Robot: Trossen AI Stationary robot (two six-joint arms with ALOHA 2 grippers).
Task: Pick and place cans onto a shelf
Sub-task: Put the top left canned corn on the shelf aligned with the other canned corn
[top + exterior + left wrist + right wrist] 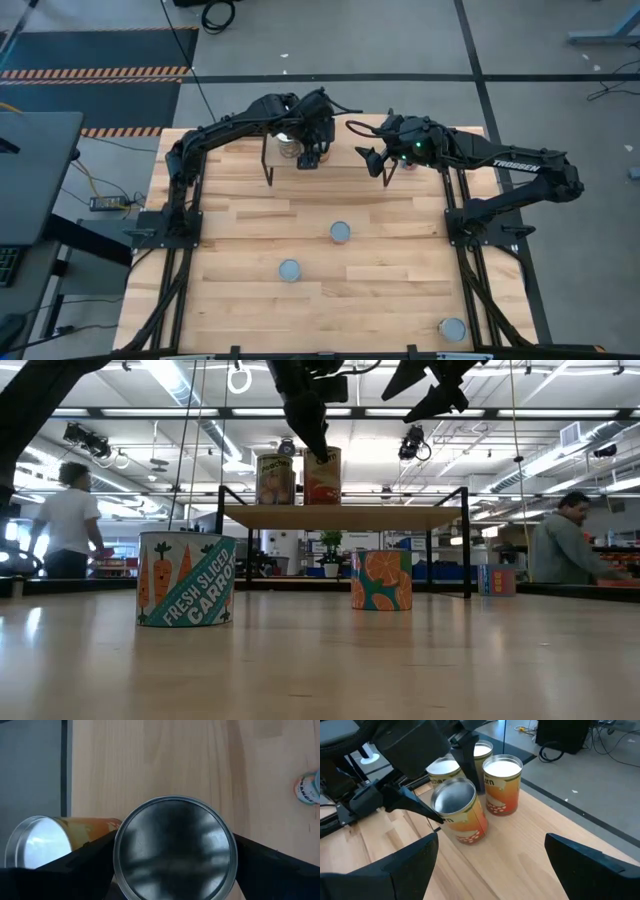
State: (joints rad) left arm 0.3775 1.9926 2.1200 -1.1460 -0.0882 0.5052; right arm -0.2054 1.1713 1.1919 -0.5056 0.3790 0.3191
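Upper centre of the high view: left pincer (309,152) pinching a tilted can (456,815) above the shelf (345,515), beside three upright cans; right pincer (487,857) spread, hovering nearby.

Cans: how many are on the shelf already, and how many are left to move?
At least three cans stand on the shelf. The left gripper grips one more can, tilted, at the shelf. The right gripper waits open beside it. Four cans sit on the table, not yet picked.
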